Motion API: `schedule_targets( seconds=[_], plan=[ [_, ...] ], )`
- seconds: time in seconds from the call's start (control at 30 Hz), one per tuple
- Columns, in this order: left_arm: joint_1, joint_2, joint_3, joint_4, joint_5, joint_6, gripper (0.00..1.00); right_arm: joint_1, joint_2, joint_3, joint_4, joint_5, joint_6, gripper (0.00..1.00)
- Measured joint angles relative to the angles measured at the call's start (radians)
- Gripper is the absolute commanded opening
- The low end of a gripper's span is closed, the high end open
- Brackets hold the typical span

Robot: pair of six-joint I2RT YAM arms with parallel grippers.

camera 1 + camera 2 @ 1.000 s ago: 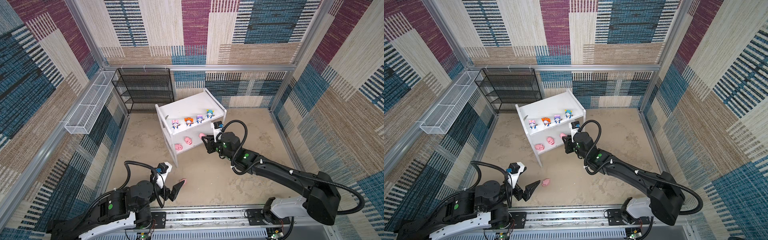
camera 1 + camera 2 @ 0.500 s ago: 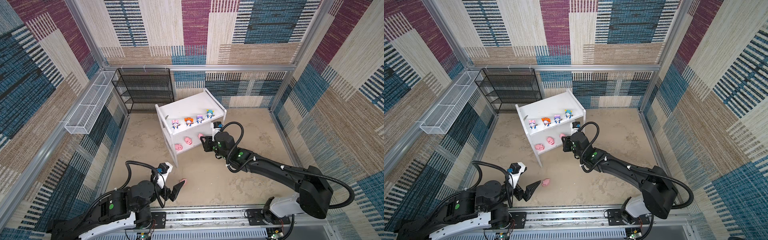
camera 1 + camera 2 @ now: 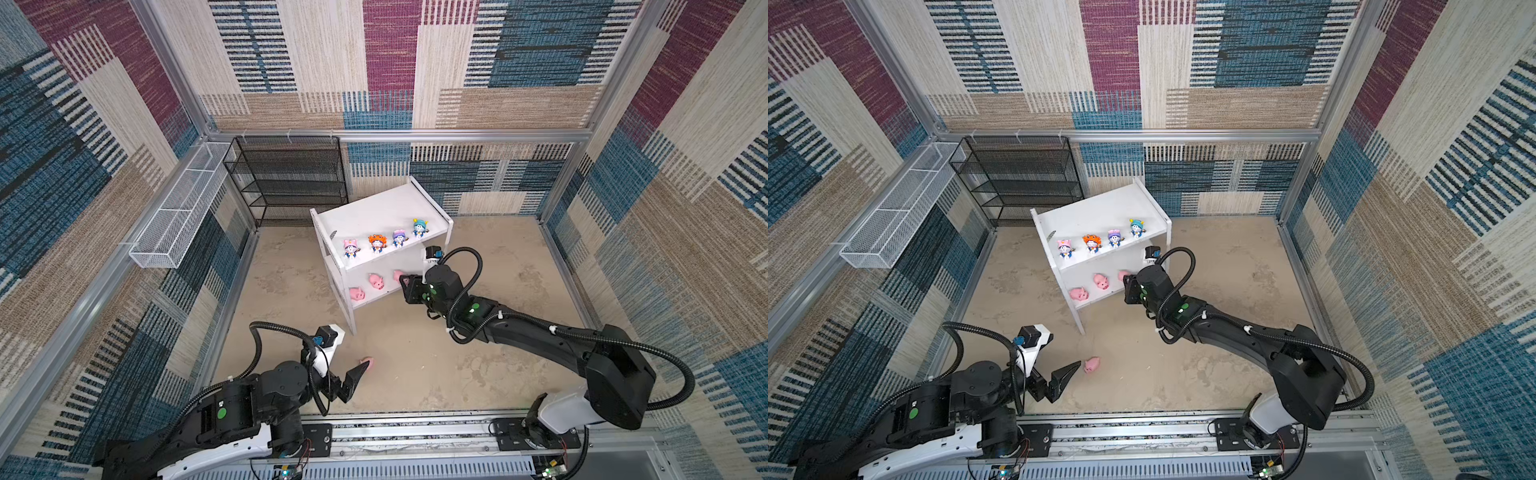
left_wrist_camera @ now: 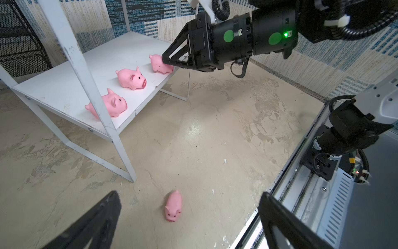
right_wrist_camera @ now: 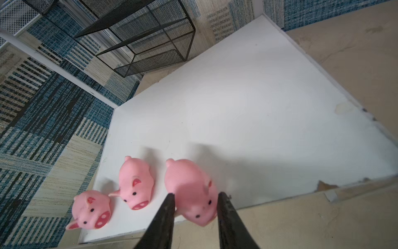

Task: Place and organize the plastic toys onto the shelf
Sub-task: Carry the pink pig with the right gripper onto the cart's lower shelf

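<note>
The right gripper (image 5: 196, 195) sets a third pig (image 5: 187, 181) on the shelf (image 5: 237, 107), at its lower board's front edge, jaws narrow about its head, grip uncertain; next the wide-open, empty left gripper (image 4: 189, 195) must drop over the last pig (image 4: 173, 204) on the floor (image 4: 215, 129).

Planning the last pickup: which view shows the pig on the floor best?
The left wrist view: the pig shows whole and close, face included. Both top views show it only tiny; the right wrist view misses it.
</note>
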Motion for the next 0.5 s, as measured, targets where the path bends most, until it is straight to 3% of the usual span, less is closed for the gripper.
schedule_targets(
  seconds=[0.13,0.5],
  plan=[
    [0.000,-0.002,0.000,0.000,0.000,0.000,1.00,0.000,0.006,0.004,0.006,0.001,0.002,0.36],
    [0.000,-0.013,-0.006,0.000,0.000,0.000,1.00,0.000,-0.034,0.004,0.006,0.014,-0.010,0.58]
  ],
)
